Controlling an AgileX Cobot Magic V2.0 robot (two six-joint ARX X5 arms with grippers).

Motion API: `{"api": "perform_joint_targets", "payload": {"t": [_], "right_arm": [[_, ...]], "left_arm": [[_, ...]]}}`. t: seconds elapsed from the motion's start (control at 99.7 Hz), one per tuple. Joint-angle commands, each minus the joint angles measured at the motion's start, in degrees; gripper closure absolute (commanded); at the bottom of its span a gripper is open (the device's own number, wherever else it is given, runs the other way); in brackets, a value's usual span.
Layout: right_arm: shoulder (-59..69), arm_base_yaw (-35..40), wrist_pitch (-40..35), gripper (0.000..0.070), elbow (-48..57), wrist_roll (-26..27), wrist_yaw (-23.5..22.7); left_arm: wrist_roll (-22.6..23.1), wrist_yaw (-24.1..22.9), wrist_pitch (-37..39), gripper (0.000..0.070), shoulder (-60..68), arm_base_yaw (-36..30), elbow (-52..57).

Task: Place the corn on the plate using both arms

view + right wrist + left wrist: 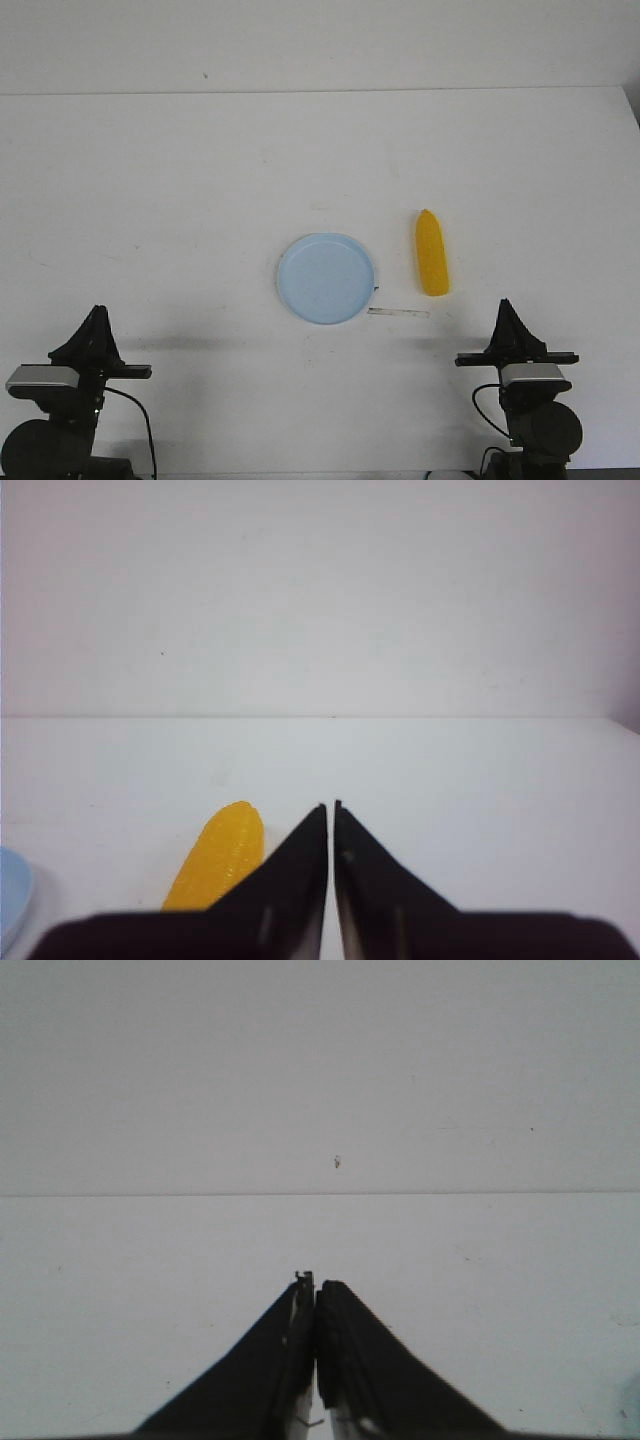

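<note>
The yellow corn (432, 253) lies on the white table, just right of the pale blue plate (326, 278), apart from it. Its tapered end points away from me. My left gripper (97, 314) is shut and empty near the front left edge, far from both. My right gripper (506, 306) is shut and empty near the front right, a little in front and to the right of the corn. In the right wrist view the corn (216, 857) lies beside the shut fingers (330, 807), and the plate's edge (12, 895) shows at the side. The left wrist view shows shut fingers (315, 1282) over bare table and a bit of the plate at the lower right edge.
A short strip of clear tape (398, 313) lies on the table just in front of the corn, by the plate's right edge. The table's far edge (320, 92) meets a white wall.
</note>
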Motion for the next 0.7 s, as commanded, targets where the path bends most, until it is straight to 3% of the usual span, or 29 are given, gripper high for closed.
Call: {"api": "perform_joint_targets", "payload": {"t": [0.0, 0.431, 0.692], "right_arm": [[0.07, 0.04, 0.57, 0.0687, -0.09, 0.52, 0.11], [0.07, 0.02, 1.66, 0.0687, -0.09, 0.57, 0.35], [0.09, 0.04, 3.37, 0.0691, 0.11, 0.85, 4.66]], "left_arm": [[-0.52, 0.09, 0.85, 0.0697, -0.02, -0.07, 0.48], [-0.52, 0.09, 0.85, 0.0697, -0.02, -0.07, 0.48], [-0.52, 0.09, 0.85, 0.0697, -0.02, -0.07, 0.48]]}}
